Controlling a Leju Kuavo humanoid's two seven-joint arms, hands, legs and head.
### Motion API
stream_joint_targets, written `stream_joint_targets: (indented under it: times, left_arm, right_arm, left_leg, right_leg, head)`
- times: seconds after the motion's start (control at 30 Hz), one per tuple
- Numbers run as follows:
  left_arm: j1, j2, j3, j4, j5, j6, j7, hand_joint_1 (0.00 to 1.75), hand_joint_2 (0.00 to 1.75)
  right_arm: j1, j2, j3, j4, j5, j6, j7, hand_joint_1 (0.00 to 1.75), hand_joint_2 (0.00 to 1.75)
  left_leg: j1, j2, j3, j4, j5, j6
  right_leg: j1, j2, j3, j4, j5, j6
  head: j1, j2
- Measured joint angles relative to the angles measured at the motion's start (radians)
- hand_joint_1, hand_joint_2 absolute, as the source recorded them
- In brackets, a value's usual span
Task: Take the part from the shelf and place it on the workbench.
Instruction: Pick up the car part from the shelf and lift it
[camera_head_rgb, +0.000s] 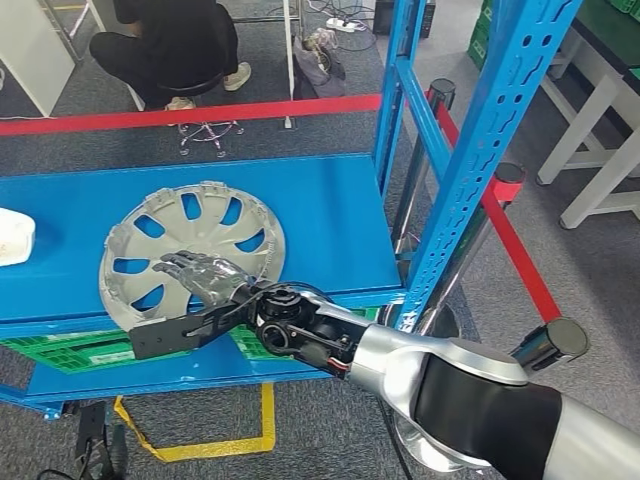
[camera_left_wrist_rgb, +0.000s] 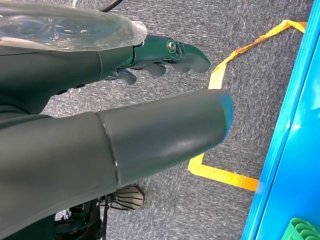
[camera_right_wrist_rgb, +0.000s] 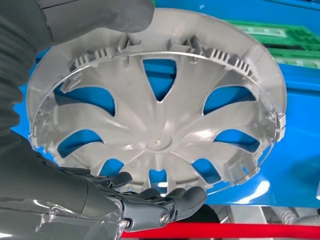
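The part is a silver hubcap (camera_head_rgb: 219, 215) lying inner side up on the blue shelf board (camera_head_rgb: 332, 210), its rim reaching the board's front edge. My right hand (camera_head_rgb: 200, 280) comes in from the lower right. Its fingers (camera_right_wrist_rgb: 166, 202) stretch out just above the hubcap (camera_right_wrist_rgb: 158, 145) and its thumb (camera_right_wrist_rgb: 94, 17) sits by the front rim, apart from the fingers. I see no closed grip on the rim. My left hand (camera_left_wrist_rgb: 94, 125) hangs over the grey floor beside the shelf, fingers (camera_left_wrist_rgb: 181, 52) extended and holding nothing.
A blue upright post (camera_head_rgb: 468, 170) stands right of the hubcap. A white object (camera_head_rgb: 13, 235) lies at the shelf's left end. Green crates (camera_head_rgb: 68, 350) sit on the lower level. Barrier posts (camera_head_rgb: 555, 340), red tape and a seated person (camera_head_rgb: 173, 40) are nearby.
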Motion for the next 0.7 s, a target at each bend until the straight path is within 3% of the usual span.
stream_joint_targets:
  times: [0.7]
  left_arm:
    - [-0.005,0.000,-0.015,0.000,-0.006,-0.010,0.017,0.00,0.00]
  right_arm:
    - [0.057,0.098,0.002,0.042,-0.048,0.031,-0.003,0.00,1.75]
  left_leg:
    - [0.000,0.000,0.000,0.000,0.000,0.000]
  right_leg:
    - [0.000,0.000,0.000,0.000,0.000,0.000]
  head:
    - [0.000,0.000]
